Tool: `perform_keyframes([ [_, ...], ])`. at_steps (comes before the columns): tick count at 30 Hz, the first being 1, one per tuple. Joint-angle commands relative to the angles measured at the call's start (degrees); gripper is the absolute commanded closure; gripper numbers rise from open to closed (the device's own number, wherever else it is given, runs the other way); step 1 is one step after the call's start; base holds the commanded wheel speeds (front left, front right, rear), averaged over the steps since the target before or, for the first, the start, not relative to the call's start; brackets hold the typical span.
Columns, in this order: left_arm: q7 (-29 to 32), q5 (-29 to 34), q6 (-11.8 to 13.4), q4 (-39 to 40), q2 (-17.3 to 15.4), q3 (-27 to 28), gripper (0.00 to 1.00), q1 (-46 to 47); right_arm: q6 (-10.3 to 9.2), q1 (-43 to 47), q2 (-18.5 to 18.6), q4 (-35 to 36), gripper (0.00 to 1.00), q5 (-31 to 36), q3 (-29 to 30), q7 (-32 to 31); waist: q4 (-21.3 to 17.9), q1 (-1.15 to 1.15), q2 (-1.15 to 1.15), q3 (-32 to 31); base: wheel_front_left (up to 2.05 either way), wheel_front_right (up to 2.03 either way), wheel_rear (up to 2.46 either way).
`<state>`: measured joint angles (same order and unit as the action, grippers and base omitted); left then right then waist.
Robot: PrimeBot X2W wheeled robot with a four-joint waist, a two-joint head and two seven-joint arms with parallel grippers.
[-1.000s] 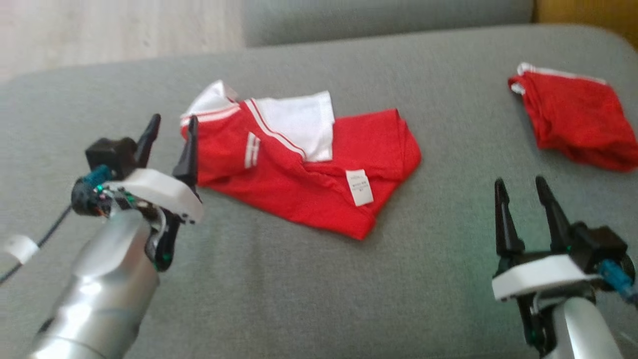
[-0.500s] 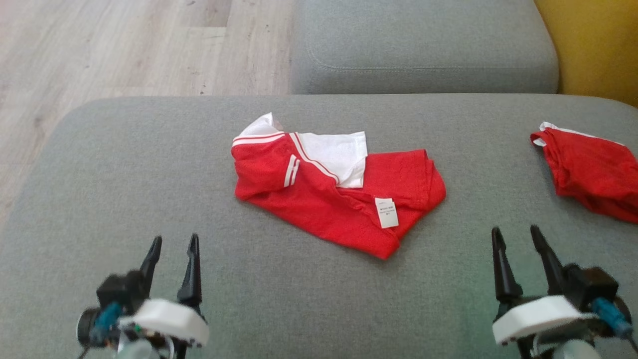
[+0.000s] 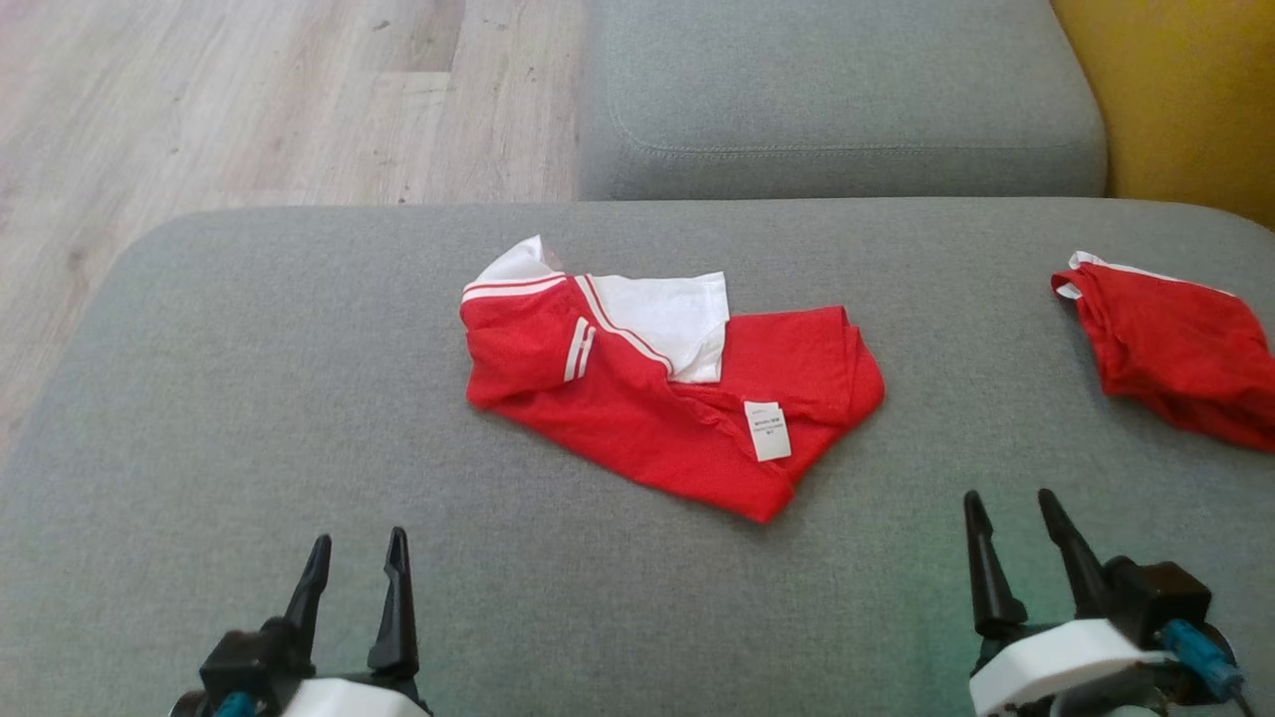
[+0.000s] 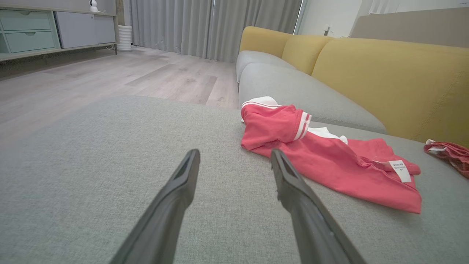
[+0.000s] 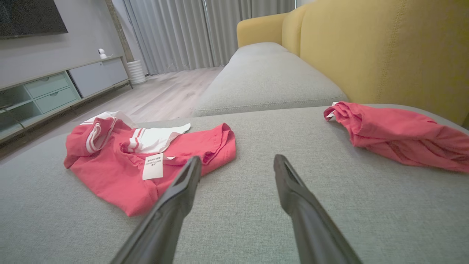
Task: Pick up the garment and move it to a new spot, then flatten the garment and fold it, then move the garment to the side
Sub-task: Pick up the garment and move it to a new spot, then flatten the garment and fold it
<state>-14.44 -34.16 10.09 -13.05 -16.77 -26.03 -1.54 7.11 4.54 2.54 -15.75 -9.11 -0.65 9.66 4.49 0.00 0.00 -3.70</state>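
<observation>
We count two red garments: one red-and-white shirt (image 3: 637,418); one crumpled red garment (image 3: 1175,349); one white care label (image 3: 768,431); two grey seat cushions, near cushion (image 3: 249,398) and far cushion (image 3: 847,100); two grippers, left gripper (image 3: 359,538) and right gripper (image 3: 1008,496), two dark fingers (image 3: 396,597) apiece; two pale green drawers, upper drawer (image 4: 25,20) and lower drawer (image 4: 29,41); one small white camera (image 4: 94,5).

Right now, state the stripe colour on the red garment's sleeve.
White stripes on the red fabric garment; clearest in head view.

Pretty soft, even light all over the grey cushion (image 3: 249,398), just a thin shadow under the red garment (image 3: 637,418) on it, head view kinda soft and grainy, wrist views sharper but bowed at the edges.
</observation>
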Motion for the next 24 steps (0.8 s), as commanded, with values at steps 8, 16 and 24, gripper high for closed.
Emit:
perform_keyframes([
  [8,-0.55,0.62,-0.06,1.94,-0.36,2.31,0.0,2.55,0.37,-2.99,0.33,0.76,0.0,-0.14,-2.06,1.4,-0.11,0.0,0.0,0.17,0.0,0.0,0.0],
  [16,-0.55,0.4,-0.05,1.88,-0.12,2.08,0.0,2.68,0.37,-3.3,0.33,0.63,0.0,0.23,-1.86,1.52,0.51,0.0,0.0,0.48,0.0,0.0,0.0],
  [24,-0.55,0.8,0.02,2.89,0.4,1.71,0.0,3.68,0.37,-9.04,0.33,1.51,0.0,2.44,-1.62,-1.29,3.46,0.0,0.0,3.12,0.0,0.0,0.0],
])
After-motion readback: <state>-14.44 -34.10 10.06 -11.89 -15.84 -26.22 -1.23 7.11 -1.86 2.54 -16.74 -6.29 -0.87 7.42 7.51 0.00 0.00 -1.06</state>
